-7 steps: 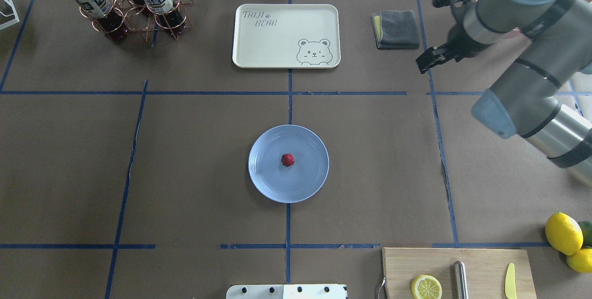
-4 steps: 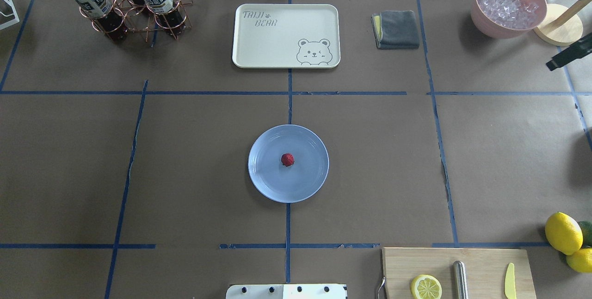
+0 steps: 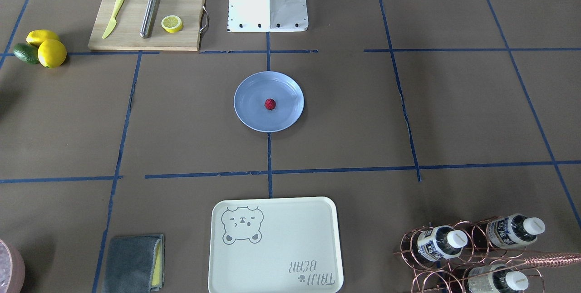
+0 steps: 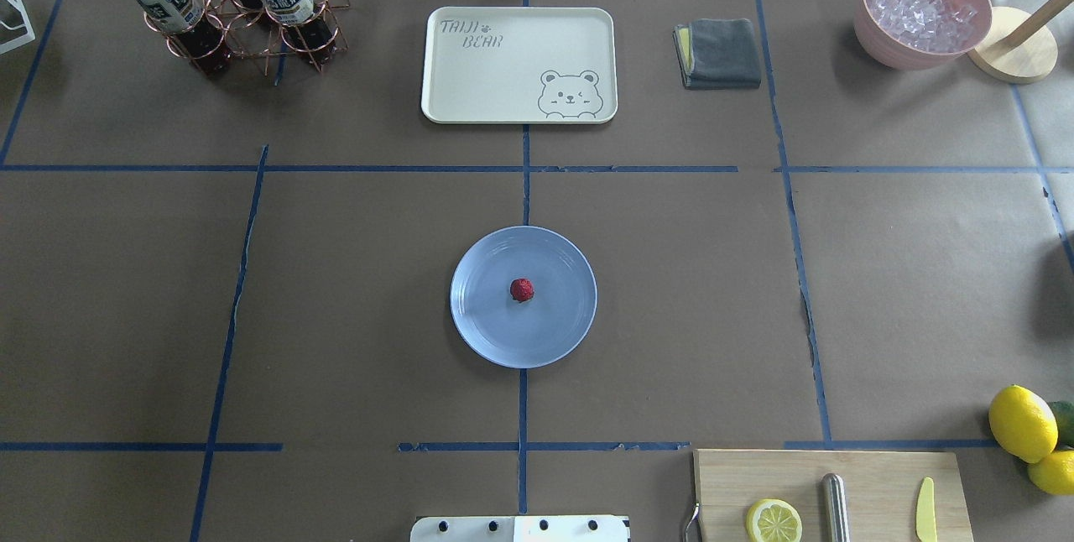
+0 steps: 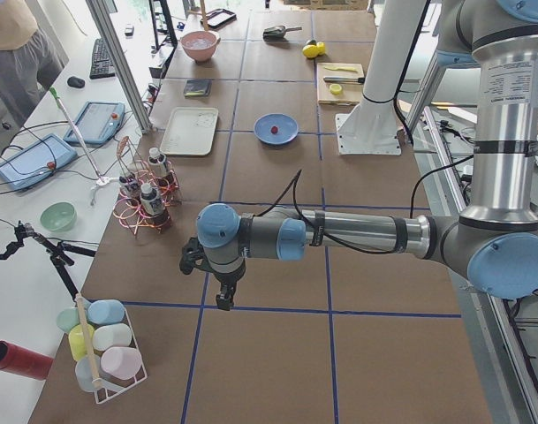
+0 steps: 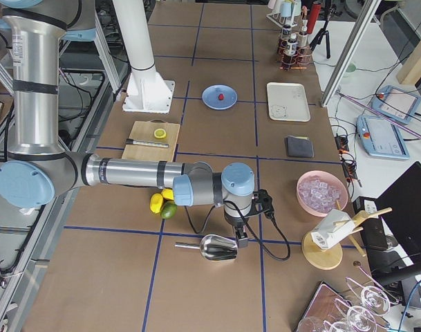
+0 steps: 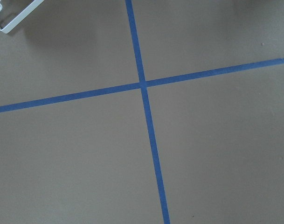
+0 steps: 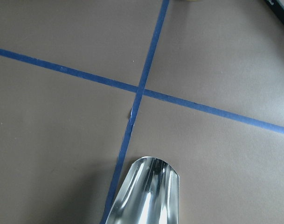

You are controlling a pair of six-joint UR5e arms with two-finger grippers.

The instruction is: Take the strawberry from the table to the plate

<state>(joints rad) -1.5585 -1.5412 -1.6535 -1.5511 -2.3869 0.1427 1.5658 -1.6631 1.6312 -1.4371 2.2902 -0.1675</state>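
The dark-red strawberry point(image 4: 522, 290) lies in the middle of the light-blue plate point(image 4: 478, 328), which sits at the centre of the brown table point(image 4: 336, 315). The front-facing view shows the same strawberry point(image 3: 270, 104) and plate point(image 3: 247, 114). Neither gripper is near them. In the exterior left view my left gripper point(image 5: 224, 299) hangs over bare table far off to the robot's left. Seen from the exterior right, my right gripper point(image 6: 239, 239) is beside a metal scoop point(image 6: 217, 247), far from the plate. I cannot tell whether either is open or shut.
A cream bear tray point(image 4: 518, 64) and grey cloth point(image 4: 719, 53) lie behind the plate. A bottle rack point(image 4: 239, 9) stands back left and a pink bowl of ice point(image 4: 921, 9) back right. The cutting board point(image 4: 831, 496) and lemons point(image 4: 1022, 423) sit front right.
My right arm, which hung over the back right corner and hid the pink bowl, has swung out of the overhead view to the right. The strawberry and plate have not moved.
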